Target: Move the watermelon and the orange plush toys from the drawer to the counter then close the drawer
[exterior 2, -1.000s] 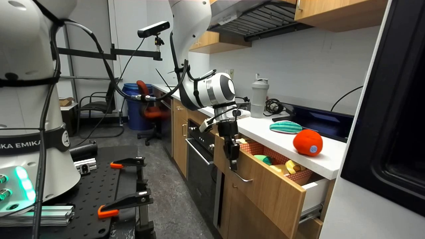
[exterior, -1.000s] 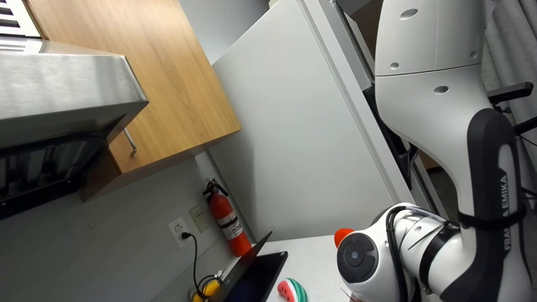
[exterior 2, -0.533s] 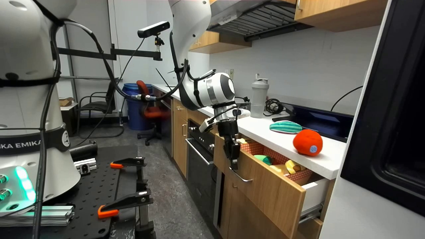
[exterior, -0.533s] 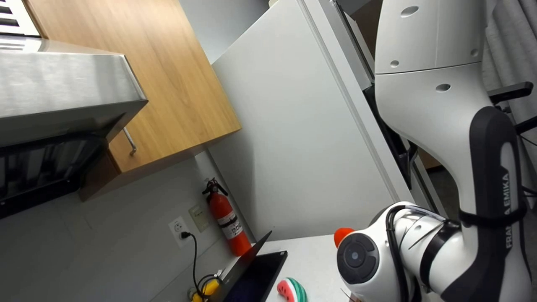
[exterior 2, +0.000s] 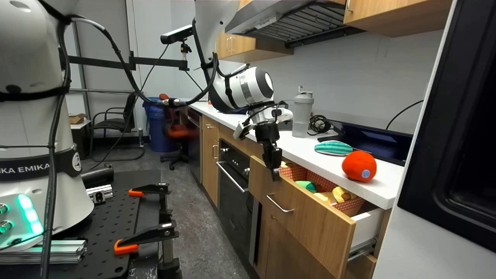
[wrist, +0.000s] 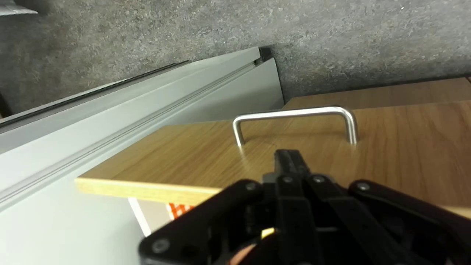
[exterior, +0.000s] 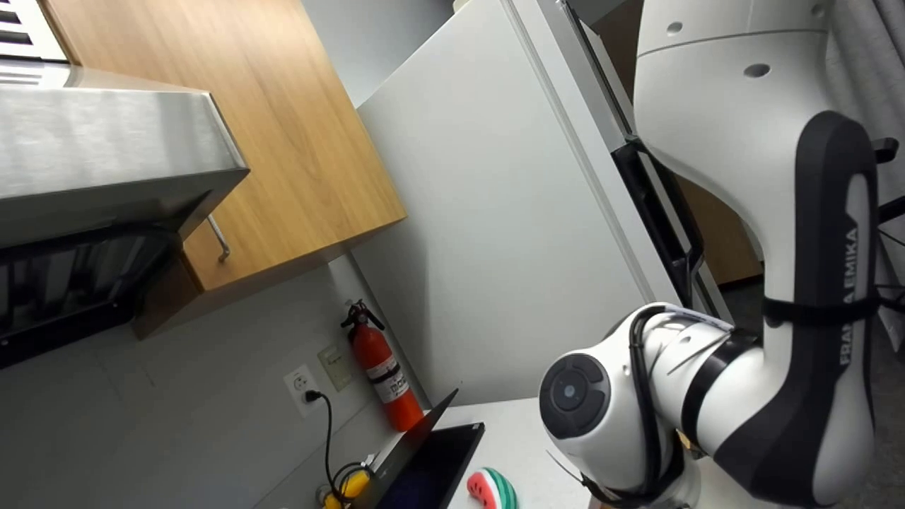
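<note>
Just raised above the silver bar handle (wrist: 294, 113), the clenched, empty black end effector (wrist: 289, 156) probably needs only to close the wooden drawer (exterior 2: 317, 221), green-striped watermelon plush (exterior 2: 332, 148) and round orange plush (exterior 2: 359, 166) being on the white desk (exterior 2: 310, 157).

Drawer front (exterior 2: 306, 219) smooth wood, handle (wrist: 294, 113) shiny metal; orange plush toy (exterior 2: 358, 166) matt cloth.
</note>
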Controlling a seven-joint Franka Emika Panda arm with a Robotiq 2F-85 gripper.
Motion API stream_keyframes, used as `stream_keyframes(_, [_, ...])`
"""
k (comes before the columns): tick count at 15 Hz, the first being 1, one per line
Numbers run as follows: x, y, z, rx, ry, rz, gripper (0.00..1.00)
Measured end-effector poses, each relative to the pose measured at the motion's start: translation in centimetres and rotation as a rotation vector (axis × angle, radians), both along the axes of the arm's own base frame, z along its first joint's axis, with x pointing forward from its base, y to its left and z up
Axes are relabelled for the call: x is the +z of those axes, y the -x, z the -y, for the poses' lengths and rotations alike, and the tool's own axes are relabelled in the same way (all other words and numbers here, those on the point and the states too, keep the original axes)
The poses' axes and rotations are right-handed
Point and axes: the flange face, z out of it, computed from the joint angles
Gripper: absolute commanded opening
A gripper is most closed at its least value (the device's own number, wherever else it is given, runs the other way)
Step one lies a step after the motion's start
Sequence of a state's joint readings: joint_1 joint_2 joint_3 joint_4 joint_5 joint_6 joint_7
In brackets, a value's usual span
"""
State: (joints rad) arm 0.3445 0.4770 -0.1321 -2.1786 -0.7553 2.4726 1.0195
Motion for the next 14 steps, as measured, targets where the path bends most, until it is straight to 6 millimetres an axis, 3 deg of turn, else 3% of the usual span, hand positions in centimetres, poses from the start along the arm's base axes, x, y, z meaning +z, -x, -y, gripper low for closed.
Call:
stream_keyframes(8, [7.0, 2.5, -0.8, -0.009, 0.011, 0.031, 0.0])
stream_keyframes(9, [7.6, 2.9, -0.7, -0.012, 0.011, 0.033, 0.26])
stream_keyframes(11, [8.9, 3.8, -0.5, -0.019, 0.005, 0.041, 0.34])
stream_keyframes(14, [10.6, 5.2, -0.5, -0.019, -0.002, 0.055, 0.57])
